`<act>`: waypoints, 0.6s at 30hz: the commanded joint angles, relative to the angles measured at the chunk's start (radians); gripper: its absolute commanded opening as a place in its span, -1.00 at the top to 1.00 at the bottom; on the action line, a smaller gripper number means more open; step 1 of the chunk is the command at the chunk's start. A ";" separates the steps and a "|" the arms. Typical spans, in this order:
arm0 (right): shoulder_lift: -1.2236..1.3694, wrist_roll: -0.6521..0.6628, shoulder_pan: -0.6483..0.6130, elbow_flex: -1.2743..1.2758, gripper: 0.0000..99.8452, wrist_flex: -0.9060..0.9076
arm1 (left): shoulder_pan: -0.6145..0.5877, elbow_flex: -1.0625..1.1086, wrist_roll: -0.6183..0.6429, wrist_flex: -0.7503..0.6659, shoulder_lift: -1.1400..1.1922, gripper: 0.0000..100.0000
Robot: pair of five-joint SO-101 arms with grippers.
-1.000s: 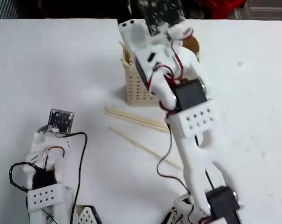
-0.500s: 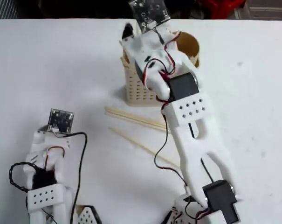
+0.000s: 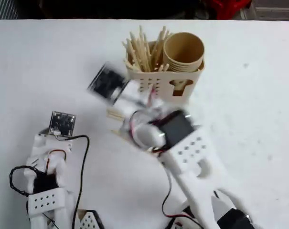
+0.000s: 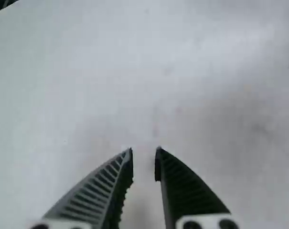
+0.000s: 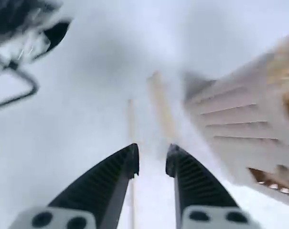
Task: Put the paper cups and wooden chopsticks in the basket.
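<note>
A white slatted basket [image 3: 158,86] stands at the back middle of the table. It holds a stack of paper cups [image 3: 184,47] and a bunch of wooden chopsticks [image 3: 144,50]. Loose chopsticks [image 3: 113,113] lie on the table just in front of the basket, mostly hidden under the right arm. In the right wrist view my right gripper [image 5: 152,160] hovers low over two of them [image 5: 161,107], beside the basket's wall [image 5: 235,124], its fingers a narrow gap apart and empty. My left gripper [image 4: 144,152] sits over bare table, its fingers slightly apart with nothing between them.
The left arm [image 3: 46,162] rests at the front left with a black cable [image 3: 82,162] looping beside it. The right arm's base stands at the front edge [image 3: 216,210]. White tabletop stretches to the far left and the right of the basket.
The right arm has swung back from over the basket and down to the loose chopsticks in front of it. The basket's cups and chopsticks are now uncovered. The left arm has not moved.
</note>
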 commanded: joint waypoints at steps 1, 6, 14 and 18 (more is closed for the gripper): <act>-0.024 0.031 -0.013 0.269 0.76 -0.171 | 0.013 -0.005 0.006 -0.018 -0.008 0.81; -0.024 0.049 -0.013 0.586 0.63 -0.430 | 0.013 -0.005 0.006 -0.018 -0.008 0.81; 0.059 0.044 -0.013 0.717 0.62 -0.615 | 0.013 -0.005 0.006 -0.018 -0.008 0.81; 0.232 0.044 0.010 0.660 0.62 -0.679 | 0.013 -0.005 0.006 -0.018 -0.008 0.81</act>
